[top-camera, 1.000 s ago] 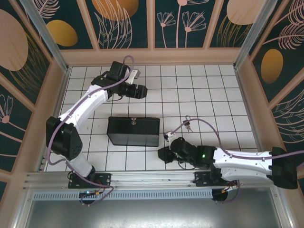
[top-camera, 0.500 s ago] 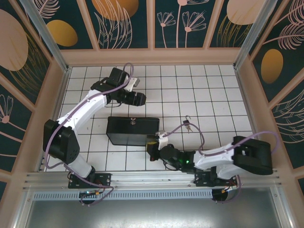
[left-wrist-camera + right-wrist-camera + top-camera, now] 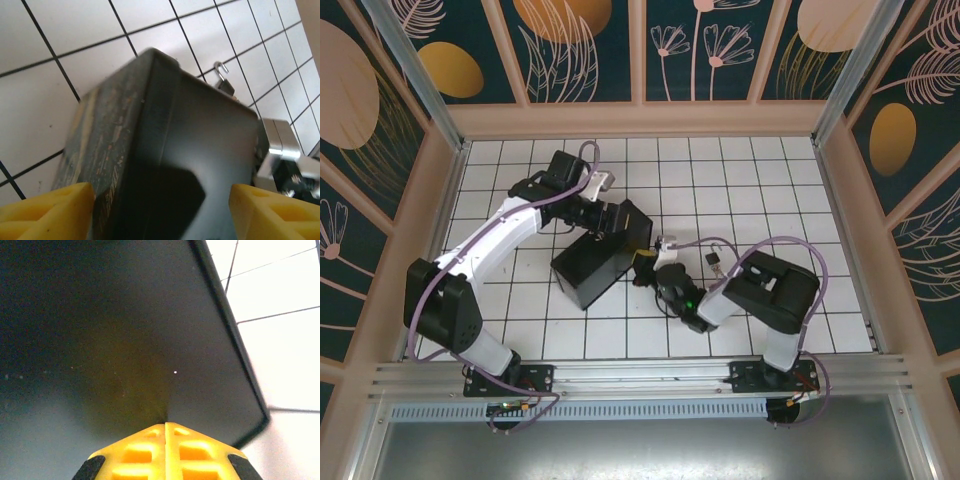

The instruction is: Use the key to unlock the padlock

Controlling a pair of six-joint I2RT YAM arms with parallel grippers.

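Observation:
The padlock (image 3: 715,262) lies on the tiled floor to the right of the dark box (image 3: 585,270), its hooked shackle peeking past the box's far corner (image 3: 223,82). The key is too small to tell apart beside it. My left gripper (image 3: 625,225) hangs over the box's far right end, open wide, and its yellow fingers (image 3: 50,212) straddle the box (image 3: 165,125). Whether they touch it is unclear. My right gripper (image 3: 645,268) is shut with nothing in it. Its joined tips (image 3: 166,426) press against the box's dark wall (image 3: 125,330).
The box sits askew in the middle of the white gridded floor (image 3: 770,180). The right arm's elbow (image 3: 775,285) is folded back just right of the padlock. Wooden walls (image 3: 640,118) close in the floor at the back and sides.
The box has swung round, its right end going toward the back. My right gripper closed and moved from in front of the box to its right end. The left gripper came down over that end.

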